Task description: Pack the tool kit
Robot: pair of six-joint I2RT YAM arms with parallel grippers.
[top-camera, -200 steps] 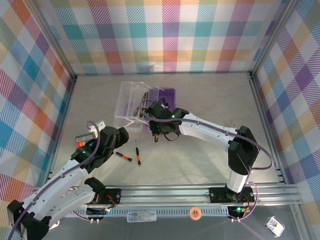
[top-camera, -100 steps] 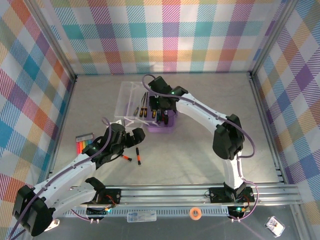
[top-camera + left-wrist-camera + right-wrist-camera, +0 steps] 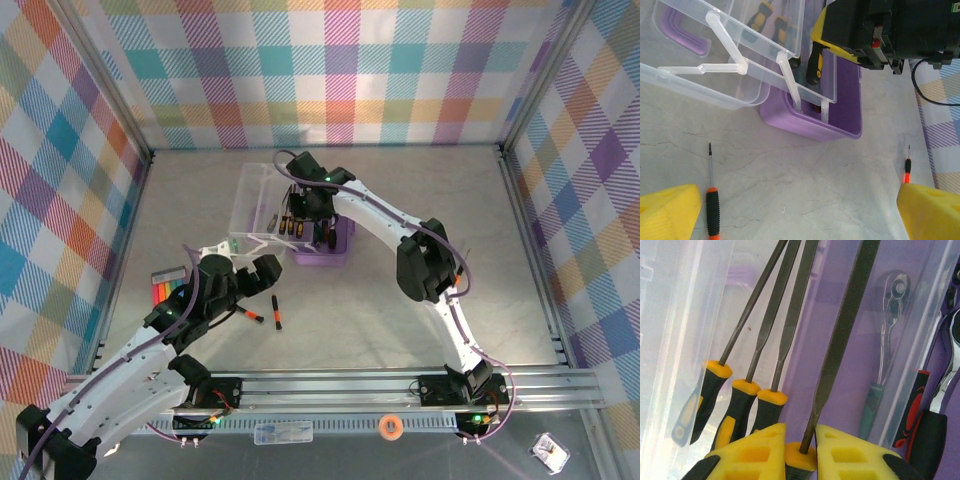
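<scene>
- Right arm's moved since a second ago: it was hanging in front of the box, now it's stretched out over the tool kit case [image 3: 335,250]. Left arm only nudged a bit closer to the loose drivers.
- Case sits mid-table toward the back wall, clear lid [image 3: 250,205] flipped open to its left.
- Right gripper [image 3: 800,434] is pinched tight on the handle end of a flat file [image 3: 840,340], right above the open case.
- That file's long axis runs pretty much parallel to the 3 slimmer files [image 3: 740,405] already lying in the clear tray, and it's just beside them on their right. Looks to me like lowering it into line next to them is the whole move.
- A ratchet [image 3: 887,340] lies in the purple part further right.
- Left gripper [image 3: 800,215] is spread wide with nothing in it, hovering over the table [image 3: 805,175] on the near side of the case.
- Just ahead of it lies a black-handled screwdriver [image 3: 713,210], pointing roughly at the case; an orange-handled screwdriver lies well apart, far over on the right of the table. Left arm is clearly the nearer one for the black-handled one.
- Hard to see: the file's handle is mostly buried between the fingers, the orange driver's handle is cut off by a finger, and from above the right arm covers much of the case, so I can't tell which slot is free.
</scene>
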